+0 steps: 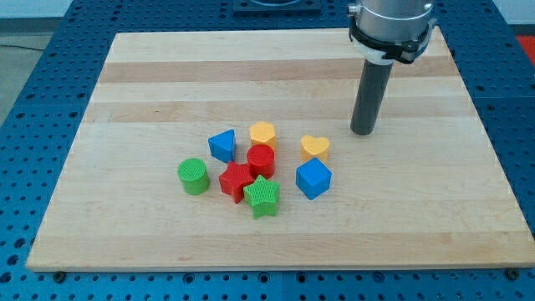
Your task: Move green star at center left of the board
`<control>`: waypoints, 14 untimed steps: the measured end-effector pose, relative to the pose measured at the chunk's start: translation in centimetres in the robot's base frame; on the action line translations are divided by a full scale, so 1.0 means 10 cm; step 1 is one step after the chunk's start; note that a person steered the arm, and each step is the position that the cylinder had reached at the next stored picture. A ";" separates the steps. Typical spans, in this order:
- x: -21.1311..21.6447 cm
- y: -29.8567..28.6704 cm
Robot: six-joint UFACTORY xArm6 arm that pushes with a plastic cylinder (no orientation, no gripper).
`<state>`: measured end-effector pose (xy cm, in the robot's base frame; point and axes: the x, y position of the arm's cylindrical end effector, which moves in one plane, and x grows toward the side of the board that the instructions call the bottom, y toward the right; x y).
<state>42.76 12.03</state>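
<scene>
The green star (263, 196) lies on the wooden board (125, 92), below the middle, at the bottom of a cluster of blocks. It touches the red star (236, 181) on its left. My tip (361, 131) rests on the board to the upper right of the cluster, apart from every block. The nearest block to it is the yellow heart (315, 147), just down and left of the tip. The green star is well down and left of the tip.
Around the green star are a green cylinder (193, 176) at the left, a blue triangular block (222, 145), a red cylinder (261, 159), a yellow block (262, 132) and a blue cube (313, 178). A blue perforated table (33, 125) surrounds the board.
</scene>
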 end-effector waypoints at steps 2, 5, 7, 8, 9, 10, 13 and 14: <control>0.26 0.33; 1.04 -1.16; 1.91 -0.61; 1.91 -1.25; 1.89 -1.48; 1.89 -1.48; 1.68 -1.81; 1.37 -2.01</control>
<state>56.50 -8.06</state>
